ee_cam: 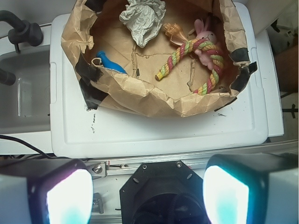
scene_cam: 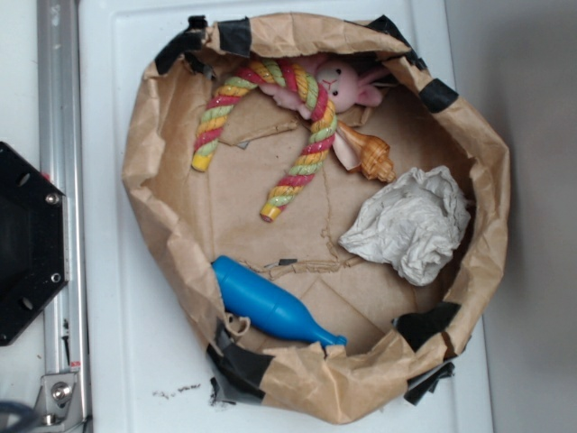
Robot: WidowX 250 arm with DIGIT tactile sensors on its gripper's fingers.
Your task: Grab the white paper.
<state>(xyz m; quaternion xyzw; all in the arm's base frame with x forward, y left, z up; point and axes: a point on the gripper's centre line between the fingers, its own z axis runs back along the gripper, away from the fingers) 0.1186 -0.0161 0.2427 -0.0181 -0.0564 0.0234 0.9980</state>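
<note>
The white paper (scene_cam: 410, 224) is a crumpled off-white wad lying inside the brown paper bag (scene_cam: 153, 162), against its right wall. In the wrist view the white paper (ee_cam: 142, 18) sits at the top, at the bag's far side. My gripper (ee_cam: 147, 196) hangs high above the robot's black base, well short of the bag, with its two glowing pads (ee_cam: 69, 198) far apart and nothing between them. It is open. The exterior view does not show the gripper.
In the bag lie a blue bottle (scene_cam: 266, 304), a striped rope toy (scene_cam: 302, 135), a pink plush rabbit (scene_cam: 343, 86) and an orange shell-like toy (scene_cam: 368, 153). The bag stands on a white lid (ee_cam: 154, 133). A black base (scene_cam: 27, 244) and metal rail (scene_cam: 59, 108) are at left.
</note>
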